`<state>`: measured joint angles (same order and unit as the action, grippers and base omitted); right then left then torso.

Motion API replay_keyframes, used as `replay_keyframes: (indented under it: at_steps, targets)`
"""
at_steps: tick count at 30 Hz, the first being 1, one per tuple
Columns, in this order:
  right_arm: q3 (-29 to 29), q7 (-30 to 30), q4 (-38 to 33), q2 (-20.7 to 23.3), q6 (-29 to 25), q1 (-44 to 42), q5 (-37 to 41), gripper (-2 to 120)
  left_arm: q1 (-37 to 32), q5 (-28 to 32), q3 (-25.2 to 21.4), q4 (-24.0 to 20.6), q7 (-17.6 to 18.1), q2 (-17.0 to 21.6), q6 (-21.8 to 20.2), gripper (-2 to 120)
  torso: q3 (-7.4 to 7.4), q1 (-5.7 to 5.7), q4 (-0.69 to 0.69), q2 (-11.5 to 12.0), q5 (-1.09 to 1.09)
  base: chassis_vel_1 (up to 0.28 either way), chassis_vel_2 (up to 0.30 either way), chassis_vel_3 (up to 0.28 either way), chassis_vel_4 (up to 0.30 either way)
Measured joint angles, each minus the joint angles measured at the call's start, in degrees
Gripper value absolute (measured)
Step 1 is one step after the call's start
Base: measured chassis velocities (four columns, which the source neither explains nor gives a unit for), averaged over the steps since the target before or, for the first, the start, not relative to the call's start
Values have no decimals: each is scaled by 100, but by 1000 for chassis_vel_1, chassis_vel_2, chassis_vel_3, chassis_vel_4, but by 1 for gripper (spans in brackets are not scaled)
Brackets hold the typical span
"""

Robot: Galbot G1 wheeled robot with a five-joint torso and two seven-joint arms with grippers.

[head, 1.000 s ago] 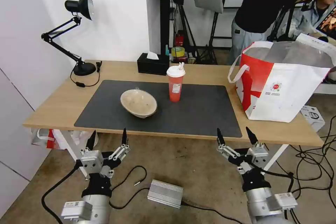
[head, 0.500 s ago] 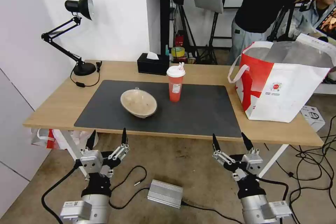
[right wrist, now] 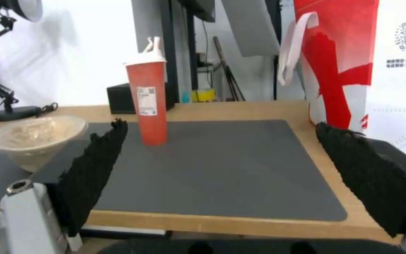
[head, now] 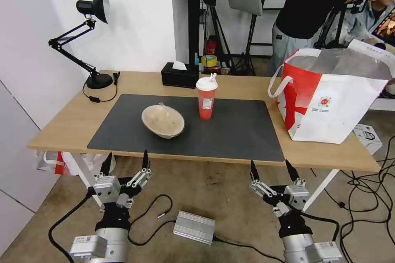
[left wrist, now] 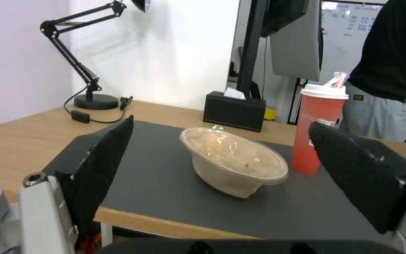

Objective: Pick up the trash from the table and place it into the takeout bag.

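The dark grey mat (head: 187,125) lies across the middle of the light-wood desk (head: 66,125) and serves as the landmark here. On the mat, toward its left half, sits the shallow beige bowl (head: 163,121), tilted so its soiled inside faces the robot; a clear film covers its mouth in the left wrist view. Just beside it, toward the mat's far edge and near its centre, the tall red cup (head: 206,97) stands upright with its white lid on and a white label on its side. Bowl and cup are near each other but apart.

Off the mat's right edge, on bare wood, stands the red-and-white takeout bag (head: 329,102), upright, its mouth open and silver lining showing, a white strap handle hanging toward the mat. Beyond the mat's far edge rests the black tissue box (head: 180,74), and past the far-left corner stands the black desk lamp (head: 88,41).

Both tools are held higher than the desk top, short of its near edge, in front of the mat. The left tool (head: 125,162) is in front of the mat's left part, its dark fingers spread wide and holding nothing. The right tool (head: 272,170) is in front of the mat's right part, likewise spread wide and empty.
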<state>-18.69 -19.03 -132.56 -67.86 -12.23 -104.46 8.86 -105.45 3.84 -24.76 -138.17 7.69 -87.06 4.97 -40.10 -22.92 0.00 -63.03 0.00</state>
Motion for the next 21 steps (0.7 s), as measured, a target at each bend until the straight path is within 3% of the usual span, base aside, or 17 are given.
replay_keyframes:
  at_steps: [21]
  targets:
    - [91, -293, 25, -201, 30, -111, -253, 100, -7, 17, 8, 43, 99, -32, 117, 100, 0, 0, 0, 0, 0, 0, 0, 0, 0]
